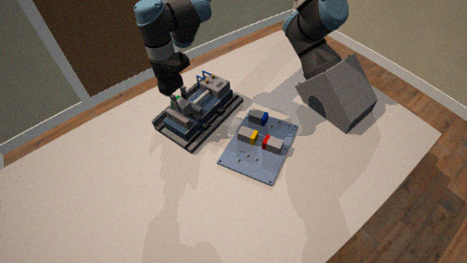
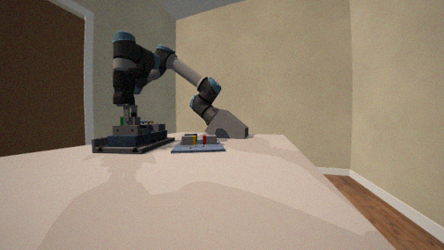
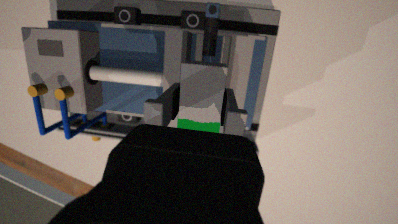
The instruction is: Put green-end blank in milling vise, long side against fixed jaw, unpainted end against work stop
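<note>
My gripper is shut on the blank with the green end. It holds the blank lengthwise over the gap between the jaws of the milling vise, a little above the jaw tops in the exterior view. In the wrist view the green end faces the camera and the grey end points at the dark work stop rod. The jaw block with blue hoses is on the left there. The bars under the blank are hidden.
The grey plate lies right of the vise. On it lie a blue-ended blank, a yellow-ended blank and a red-ended blank, all apart. The arm's grey base block stands at the back right.
</note>
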`<state>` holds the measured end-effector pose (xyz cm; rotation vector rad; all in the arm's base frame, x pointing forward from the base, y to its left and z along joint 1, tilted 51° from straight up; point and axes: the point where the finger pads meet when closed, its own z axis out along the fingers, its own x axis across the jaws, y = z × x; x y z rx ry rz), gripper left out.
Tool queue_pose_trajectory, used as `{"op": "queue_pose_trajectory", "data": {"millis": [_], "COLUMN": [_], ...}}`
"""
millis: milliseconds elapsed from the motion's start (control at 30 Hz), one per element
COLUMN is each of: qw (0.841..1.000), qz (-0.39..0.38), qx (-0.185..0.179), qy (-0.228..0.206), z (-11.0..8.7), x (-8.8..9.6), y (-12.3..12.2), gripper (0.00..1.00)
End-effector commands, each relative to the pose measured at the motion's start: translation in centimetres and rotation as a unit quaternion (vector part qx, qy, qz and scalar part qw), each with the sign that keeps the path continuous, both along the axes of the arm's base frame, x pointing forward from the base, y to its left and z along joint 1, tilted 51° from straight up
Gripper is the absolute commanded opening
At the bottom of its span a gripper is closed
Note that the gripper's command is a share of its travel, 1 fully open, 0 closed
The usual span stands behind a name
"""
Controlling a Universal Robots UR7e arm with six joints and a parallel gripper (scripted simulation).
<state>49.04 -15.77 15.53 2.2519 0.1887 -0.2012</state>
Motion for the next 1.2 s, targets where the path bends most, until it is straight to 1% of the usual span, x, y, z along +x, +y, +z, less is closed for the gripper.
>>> {"op": "queue_pose_trajectory", "data": {"millis": [0, 1167], "qw": [1.0, 1.0], "qz": [0.0, 0.0], "qx": [0.0, 0.0], "qy": [-0.001, -0.001], "z": [-0.01, -0.19], "x": [0.02, 0.0], "y": [-0.03, -0.26], "gripper": [0.0, 0.0]}}
